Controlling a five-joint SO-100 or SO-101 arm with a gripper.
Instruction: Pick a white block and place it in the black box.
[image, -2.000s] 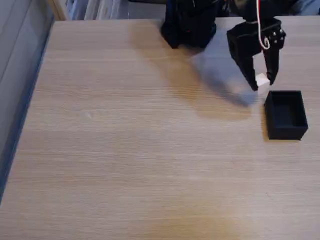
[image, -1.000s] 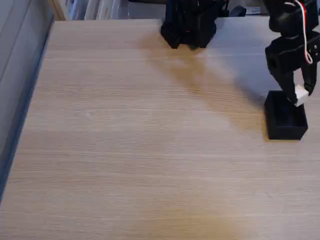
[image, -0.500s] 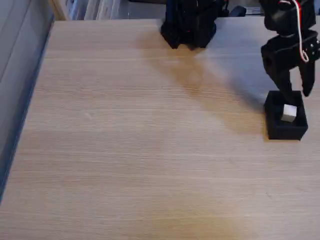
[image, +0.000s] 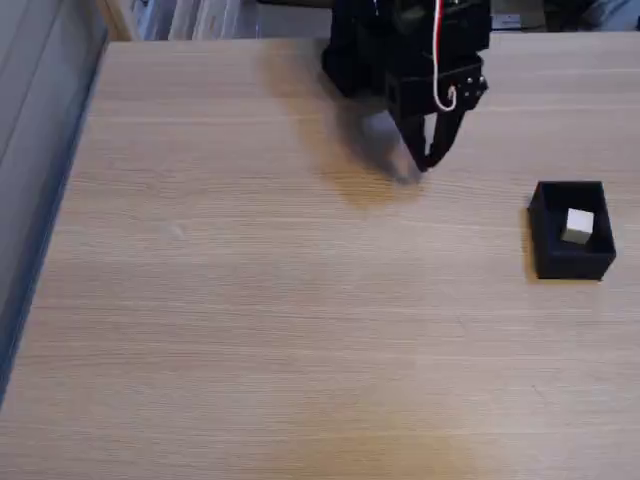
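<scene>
Since half a second ago, the gripper (image: 425, 163) has swung away from above the black box (image: 570, 262) to the far middle of the table (image: 250, 300), well left of the box in the fixed view. It hangs with its tips pointing down just above the wood, and its two fingers are drawn together at the tips with nothing between them. White and red wires (image: 438, 60) loop down its front, and the dark arm base (image: 370, 45) sits just behind it at the far edge of the table. Off to the right, near that edge of the table, stands the open-topped box. The white block (image: 577, 226) lies inside it, resting on the floor toward the right wall, where it was half a second ago.
</scene>
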